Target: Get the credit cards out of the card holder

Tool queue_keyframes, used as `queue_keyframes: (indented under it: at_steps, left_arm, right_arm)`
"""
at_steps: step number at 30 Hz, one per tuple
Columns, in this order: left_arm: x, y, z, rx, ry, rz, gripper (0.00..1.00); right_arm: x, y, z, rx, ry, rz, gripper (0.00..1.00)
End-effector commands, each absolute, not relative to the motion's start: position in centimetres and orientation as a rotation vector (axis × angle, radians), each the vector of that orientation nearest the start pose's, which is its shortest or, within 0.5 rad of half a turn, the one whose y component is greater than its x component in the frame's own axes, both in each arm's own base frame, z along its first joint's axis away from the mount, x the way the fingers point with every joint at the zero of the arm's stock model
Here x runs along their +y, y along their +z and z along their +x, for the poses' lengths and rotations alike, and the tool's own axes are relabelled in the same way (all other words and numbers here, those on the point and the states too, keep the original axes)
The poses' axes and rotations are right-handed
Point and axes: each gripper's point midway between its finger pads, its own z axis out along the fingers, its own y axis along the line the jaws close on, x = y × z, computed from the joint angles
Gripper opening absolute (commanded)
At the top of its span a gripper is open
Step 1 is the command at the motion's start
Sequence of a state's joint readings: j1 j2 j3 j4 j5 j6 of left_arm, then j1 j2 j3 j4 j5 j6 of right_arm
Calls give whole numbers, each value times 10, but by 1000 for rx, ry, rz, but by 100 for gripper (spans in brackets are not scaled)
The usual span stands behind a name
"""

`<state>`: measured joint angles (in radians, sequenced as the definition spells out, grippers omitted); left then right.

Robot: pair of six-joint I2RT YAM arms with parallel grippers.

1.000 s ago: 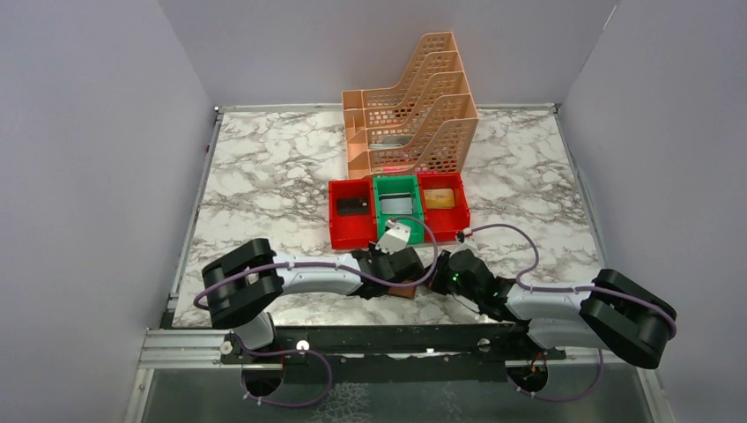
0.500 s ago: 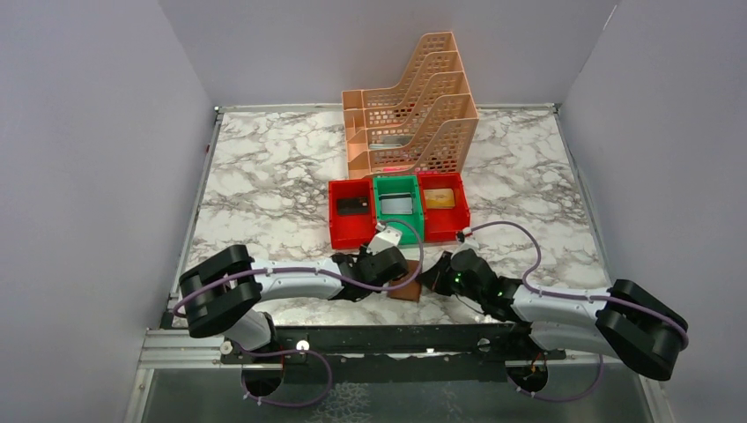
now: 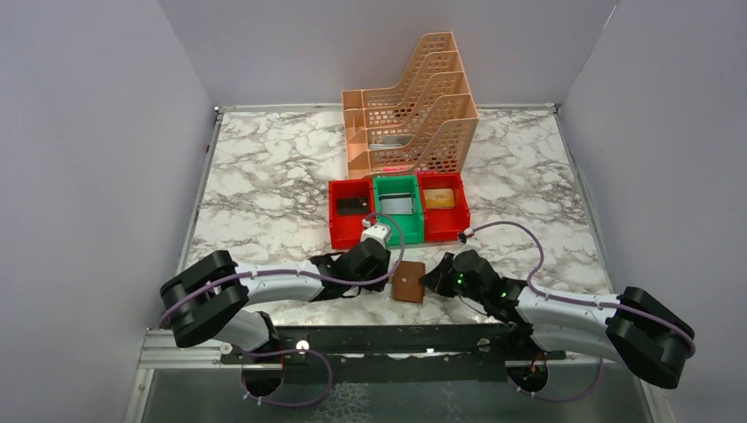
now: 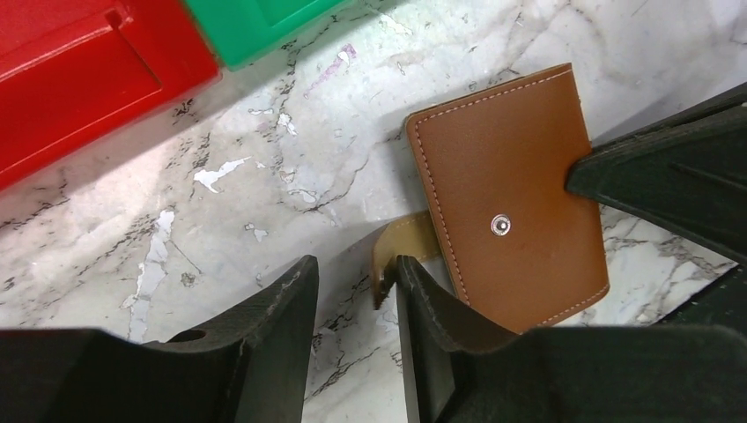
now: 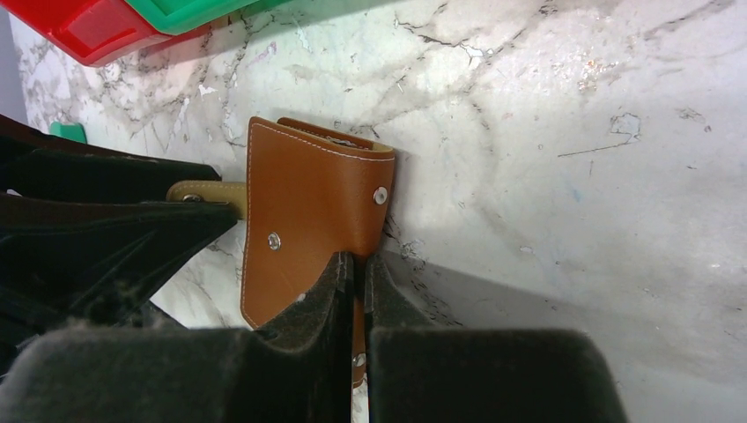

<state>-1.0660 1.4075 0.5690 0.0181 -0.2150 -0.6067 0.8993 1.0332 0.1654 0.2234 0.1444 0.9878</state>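
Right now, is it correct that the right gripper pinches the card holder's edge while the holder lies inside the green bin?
Not quite: the card holder lies on the marble table, in front of the green bin, as the top external view shows. The right gripper does pinch its edge.

The card holder (image 4: 506, 198) is smooth brown leather with pale stitching and a shiny metal snap (image 4: 500, 226). The table (image 3: 264, 176) top is marble-patterned, faintly glossy. The red bin (image 4: 79, 79) and green bin (image 4: 255, 22) are glossy plastic (the left claw (image 4: 354, 269) looks matt black).
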Motion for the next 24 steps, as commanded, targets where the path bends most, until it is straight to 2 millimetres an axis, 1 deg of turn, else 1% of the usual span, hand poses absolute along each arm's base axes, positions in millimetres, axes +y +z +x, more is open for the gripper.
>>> queue_keyframes:
  at_steps: [1, 4, 8, 12, 16, 19, 22, 23, 24]
  left_arm:
    - [-291, 36, 167, 2373, -712, 407, 42]
    - [-290, 39, 170, 2347, -758, 374, 42]
    - [-297, 40, 170, 2329, -841, 393, 41]
    - [-307, 42, 166, 2317, -947, 413, 36]
    - [-310, 42, 163, 2322, -977, 414, 24]
    - [-304, 39, 165, 2331, -950, 374, 16]
    - [-299, 37, 168, 2337, -920, 357, 3]
    - [-298, 38, 167, 2338, -914, 362, 0]
    - [-297, 39, 167, 2334, -912, 367, 0]
  right_arm:
    - [201, -5, 150, 2457, 713, 136, 8]
    - [203, -5, 150, 2463, 717, 132, 9]
    - [205, -5, 149, 2470, 733, 134, 9]
    - [209, -4, 147, 2469, 763, 135, 9]
    - [207, -5, 146, 2479, 756, 141, 9]
    - [209, -3, 145, 2476, 771, 136, 10]
    - [211, 2, 145, 2481, 772, 105, 12]
    - [213, 5, 146, 2481, 773, 87, 13]
    - [214, 8, 146, 2482, 772, 67, 14]
